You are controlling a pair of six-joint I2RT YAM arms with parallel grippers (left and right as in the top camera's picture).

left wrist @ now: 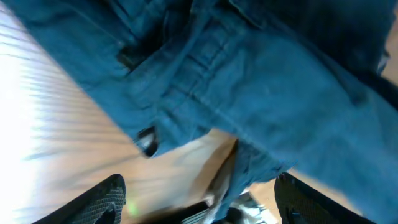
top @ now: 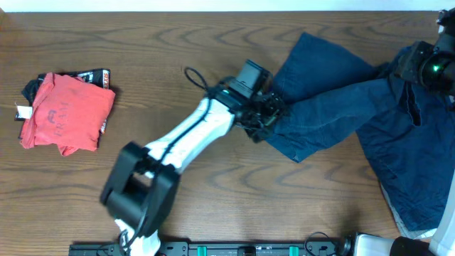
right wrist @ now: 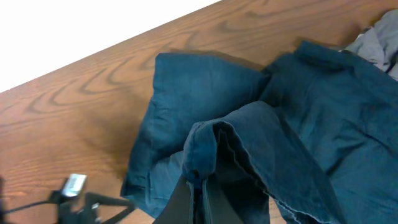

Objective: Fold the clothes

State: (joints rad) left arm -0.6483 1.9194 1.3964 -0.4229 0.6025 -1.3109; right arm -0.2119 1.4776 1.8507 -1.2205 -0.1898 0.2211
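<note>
The clothes are a dark navy garment (top: pixel 334 107) spread over the right half of the wooden table, partly lifted into a ridge. My left gripper (top: pixel 261 122) is at its left edge. In the left wrist view its fingers (left wrist: pixel 205 202) are wide apart, with a hanging bit of the navy cloth (left wrist: pixel 261 81) between them and the picture blurred. My right gripper (top: pixel 421 67) is at the far right. In the right wrist view its fingers (right wrist: pixel 199 186) are shut on a raised fold of the navy cloth (right wrist: pixel 205 93).
A folded red shirt (top: pixel 67 110) lies on a black garment (top: pixel 92 75) at the far left. A grey cloth (right wrist: pixel 380 36) shows at the top right of the right wrist view. A dark rail (top: pixel 234 249) runs along the table's front edge.
</note>
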